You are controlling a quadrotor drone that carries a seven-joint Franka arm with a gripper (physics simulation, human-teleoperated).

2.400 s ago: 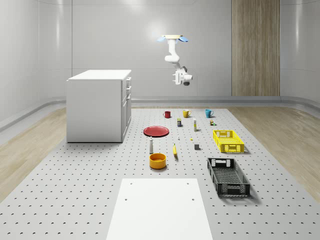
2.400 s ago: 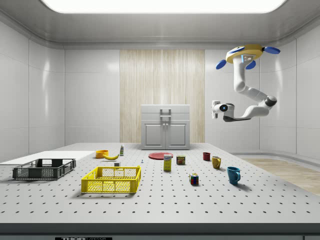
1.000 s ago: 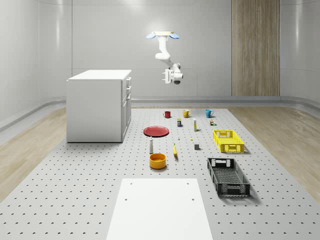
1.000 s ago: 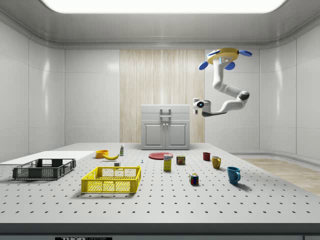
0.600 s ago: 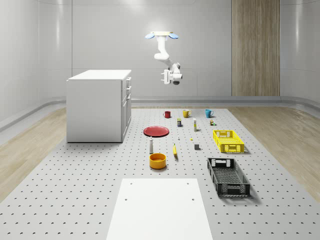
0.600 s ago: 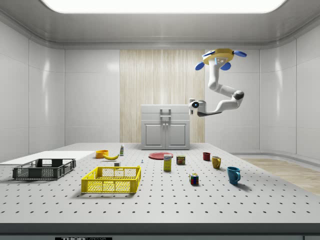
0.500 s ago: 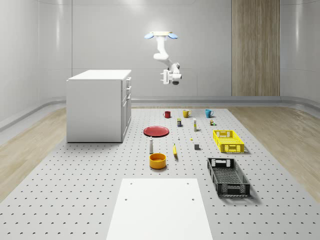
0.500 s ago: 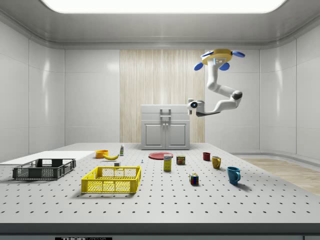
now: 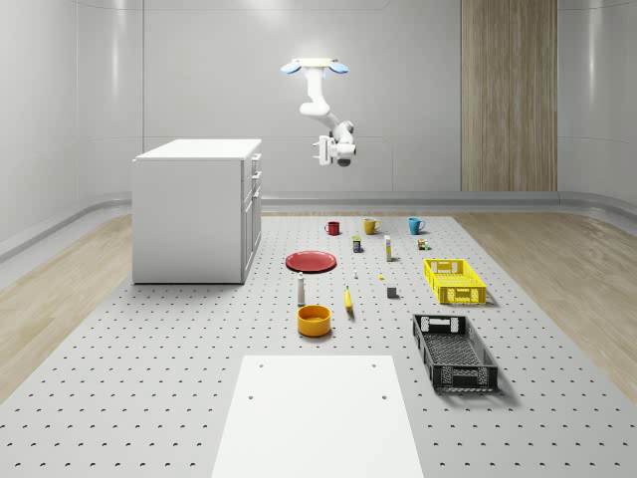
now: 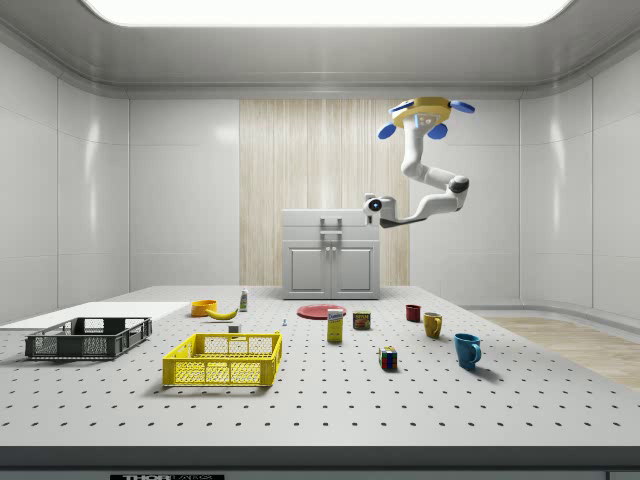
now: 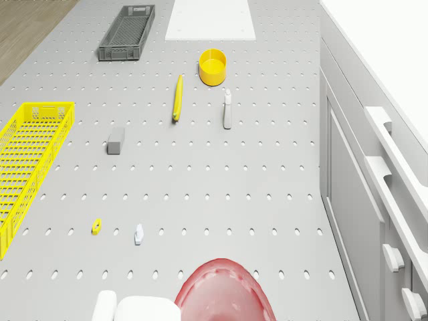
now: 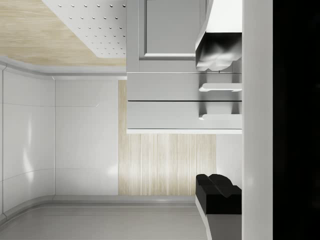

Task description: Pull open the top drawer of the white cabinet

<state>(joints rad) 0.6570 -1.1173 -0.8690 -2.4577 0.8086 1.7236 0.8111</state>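
The white cabinet [image 9: 194, 214] stands on the pegboard floor at the whole-scene view's left. Its top drawer [image 10: 332, 222] is closed, with a bar handle [image 12: 220, 116] across its front. The drone [image 9: 314, 66] hovers high in the air, off the cabinet's drawer side and above its top. Its arm hangs down and bends toward the cabinet. My gripper [image 9: 323, 151] is level with the top drawer and well apart from it, facing the drawer fronts [image 11: 394, 157]. In the wrist view my gripper [image 12: 218, 122] is open, its fingertips [image 12: 217, 52] wide apart with nothing between them.
On the floor in front of the cabinet lie a red plate [image 9: 312, 261], a banana [image 9: 348, 299], an orange bowl [image 9: 314, 320], a small bottle [image 9: 301, 290] and three mugs [image 9: 370, 226]. A yellow crate [image 9: 455, 281], a black crate [image 9: 454, 352] and a white board [image 9: 318, 416] lie further out.
The drone and arm have drifted toward the cabinet, leftward in both fixed views. My gripper has closed much of the gap to the drawer fronts and stayed at about the same height.
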